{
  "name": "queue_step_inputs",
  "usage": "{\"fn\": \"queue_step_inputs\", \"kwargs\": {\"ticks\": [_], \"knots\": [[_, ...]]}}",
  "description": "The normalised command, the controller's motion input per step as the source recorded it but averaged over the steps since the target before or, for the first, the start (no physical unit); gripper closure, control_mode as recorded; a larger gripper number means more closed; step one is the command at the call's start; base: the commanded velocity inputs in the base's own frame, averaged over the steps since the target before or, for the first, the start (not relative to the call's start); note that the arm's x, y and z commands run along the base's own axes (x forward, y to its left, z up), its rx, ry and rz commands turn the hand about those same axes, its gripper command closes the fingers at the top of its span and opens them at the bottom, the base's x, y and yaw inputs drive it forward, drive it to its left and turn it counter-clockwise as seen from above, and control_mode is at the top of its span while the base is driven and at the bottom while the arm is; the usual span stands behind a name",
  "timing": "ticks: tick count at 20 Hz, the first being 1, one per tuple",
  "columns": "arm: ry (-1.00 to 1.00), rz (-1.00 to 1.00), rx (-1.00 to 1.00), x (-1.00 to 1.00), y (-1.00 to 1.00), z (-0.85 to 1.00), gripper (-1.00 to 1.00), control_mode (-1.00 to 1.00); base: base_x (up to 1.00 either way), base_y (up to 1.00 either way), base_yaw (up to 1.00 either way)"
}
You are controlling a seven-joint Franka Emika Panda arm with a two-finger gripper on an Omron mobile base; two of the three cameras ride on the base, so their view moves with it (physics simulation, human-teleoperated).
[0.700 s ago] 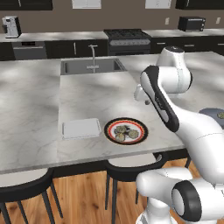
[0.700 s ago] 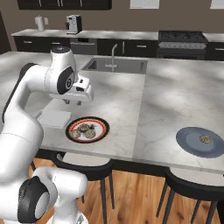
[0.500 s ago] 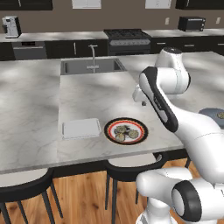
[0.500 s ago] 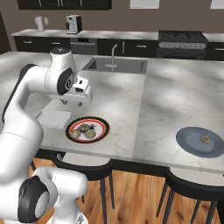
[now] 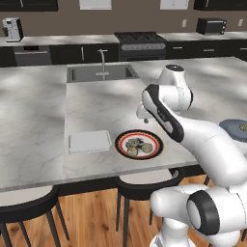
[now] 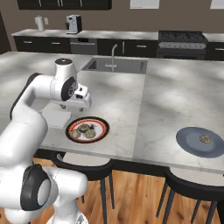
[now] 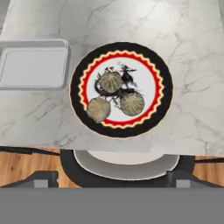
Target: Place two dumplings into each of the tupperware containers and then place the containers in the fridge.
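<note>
1. Through the hand view I look straight down on the black-and-red-rimmed plate (image 7: 121,89) and count three dumplings (image 7: 110,82) on it, bunched together, with a white tupperware container (image 7: 34,63) just beside the plate and apart from it.
2. The gripper (image 7: 112,179) shows its two dark tips far apart at the bottom of that view, so the pincer stands wide open with nothing in it.
3. The right base view adds a blue-grey plate (image 6: 199,142) well off along the counter (image 6: 166,100), carrying one more dumpling (image 6: 204,139).
4. In the left base view the arm (image 5: 164,113) hangs above the rimmed plate.
5. A sink (image 5: 101,73) lies farther back, and a stool (image 7: 127,164) sits under the counter edge.
</note>
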Motion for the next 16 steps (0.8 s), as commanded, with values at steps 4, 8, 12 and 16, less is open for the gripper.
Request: {"fn": "queue_step_inputs", "kwargs": {"ticks": [4,8,12,16], "knots": [[0.15,0.00,0.00,0.74,0.10,-0.60,-1.00,-1.00,0.00,0.00,0.00],[0.22,0.00,0.00,0.71,0.07,-0.71,-1.00,-1.00,0.00,0.00,0.00],[0.21,0.00,0.00,0.69,0.04,-0.68,-1.00,-1.00,0.00,0.00,0.00],[0.19,0.00,0.00,0.66,0.09,-0.68,-1.00,-1.00,0.00,0.00,0.00]]}}
